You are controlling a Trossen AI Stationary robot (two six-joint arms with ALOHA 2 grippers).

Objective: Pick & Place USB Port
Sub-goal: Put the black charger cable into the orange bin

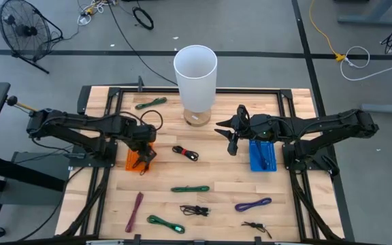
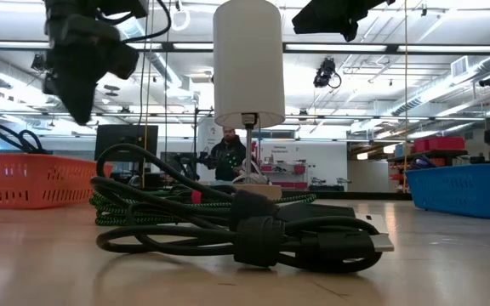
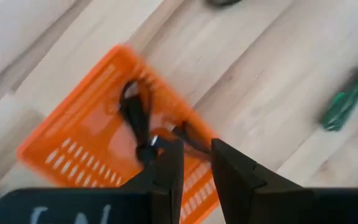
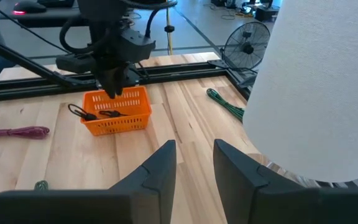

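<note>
A black USB cable [image 3: 135, 115] lies coiled inside the orange basket [image 3: 73, 155], which stands on the wooden table at the left [image 1: 136, 160]. My left gripper [image 3: 197, 163] hangs just above the basket's near corner and points steeply down. It is open, with nothing between its fingers. From the right wrist view the same gripper [image 4: 112, 90] shows over the basket's rim, and the cable [image 4: 98, 114] rests on the basket's floor. My right gripper [image 1: 231, 139] hovers open in the air beside the blue basket [image 1: 262, 155].
A tall white cylinder [image 1: 196, 71] stands at the far middle of the table. Several loose cables lie about: green [image 1: 152, 103], black and red [image 1: 186, 153], green [image 1: 190, 188], black [image 1: 194, 210], purple [image 1: 253, 204] and maroon [image 1: 135, 211].
</note>
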